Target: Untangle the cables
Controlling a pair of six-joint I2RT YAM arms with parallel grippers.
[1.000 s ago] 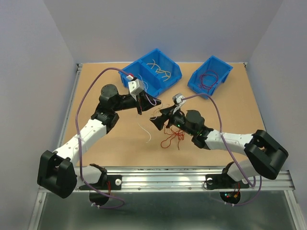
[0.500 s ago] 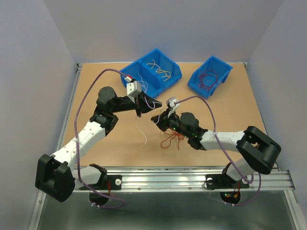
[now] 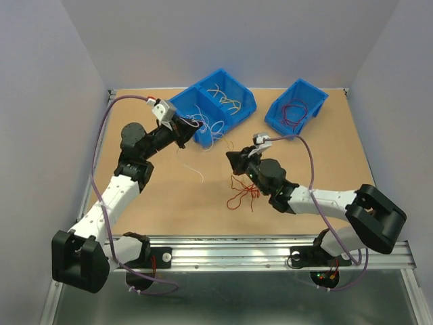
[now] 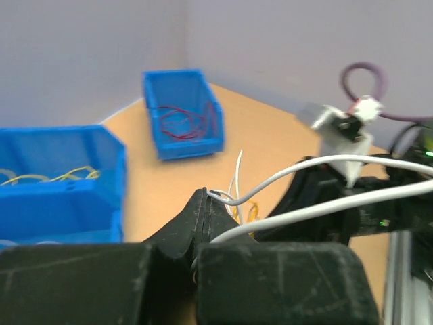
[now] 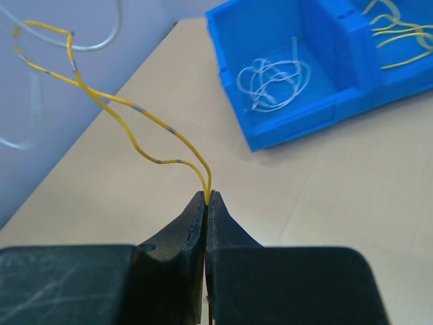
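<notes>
The right fingers [image 5: 186, 225] have just snapped together on a yellow cable [image 5: 138, 110], pulling it away from the white cable. The left fingers [image 4: 184, 229], pinching a white cable [image 4: 284, 175], have reached the blue bin [image 3: 249, 103].

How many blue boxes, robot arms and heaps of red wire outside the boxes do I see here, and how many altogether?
Blue boxes: 2, the large divided box and the small box.
Robot arms: 2, the left arm and the right arm.
Red wire tangles outside the boxes: 1, the red tangle.
Total: 5.
</notes>
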